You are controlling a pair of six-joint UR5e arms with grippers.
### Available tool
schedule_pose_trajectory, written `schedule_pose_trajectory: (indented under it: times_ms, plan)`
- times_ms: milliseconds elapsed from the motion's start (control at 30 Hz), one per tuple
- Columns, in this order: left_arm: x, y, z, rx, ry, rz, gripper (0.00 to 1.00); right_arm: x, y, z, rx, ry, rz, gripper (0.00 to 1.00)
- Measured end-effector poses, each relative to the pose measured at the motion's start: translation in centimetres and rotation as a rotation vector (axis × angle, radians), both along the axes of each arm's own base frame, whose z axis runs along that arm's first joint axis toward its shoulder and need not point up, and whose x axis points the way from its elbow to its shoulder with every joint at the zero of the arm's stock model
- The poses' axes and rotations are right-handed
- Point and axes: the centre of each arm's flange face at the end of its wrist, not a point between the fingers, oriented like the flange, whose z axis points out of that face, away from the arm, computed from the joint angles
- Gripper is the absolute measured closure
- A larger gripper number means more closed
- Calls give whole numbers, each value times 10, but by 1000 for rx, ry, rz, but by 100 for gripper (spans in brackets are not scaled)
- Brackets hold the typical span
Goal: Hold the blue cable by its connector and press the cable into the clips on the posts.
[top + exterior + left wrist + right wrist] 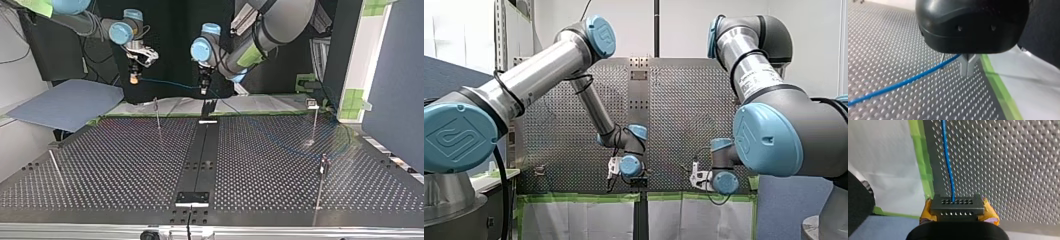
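Cable loops over the right part of the table, through the near right post's clip. Right gripper squeezes its connector, left gripper pinches it; next, lower it onto a post.

two arms are counted, the left arm and the right arm, and two grippers, the left gripper and the right gripper. one blue cable and one connector are seen. on the one perforated table, four thin posts are counted in the top view: one post far left, one post far right, one post near right, one post near left. one black strip and one blue-grey sheet are counted.
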Motion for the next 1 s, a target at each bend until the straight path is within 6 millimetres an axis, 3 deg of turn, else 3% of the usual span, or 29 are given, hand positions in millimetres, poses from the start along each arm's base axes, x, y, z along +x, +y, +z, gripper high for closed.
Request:
schedule_pose_trajectory:
  times_ms: [333, 700, 1000]
  plan:
    - [-1, -13, -38, 17, 18, -11, 100, -35, -42, 8, -37, -4, -82, 100]
    - [5, -46, -31, -48, -38, -16, 100, -52, -69, 14, -27, 19, -113, 100]
    - [-1, -66, -25, -86, -48, -47, 100, -66, -86, 18, -17, 26, -139, 100]
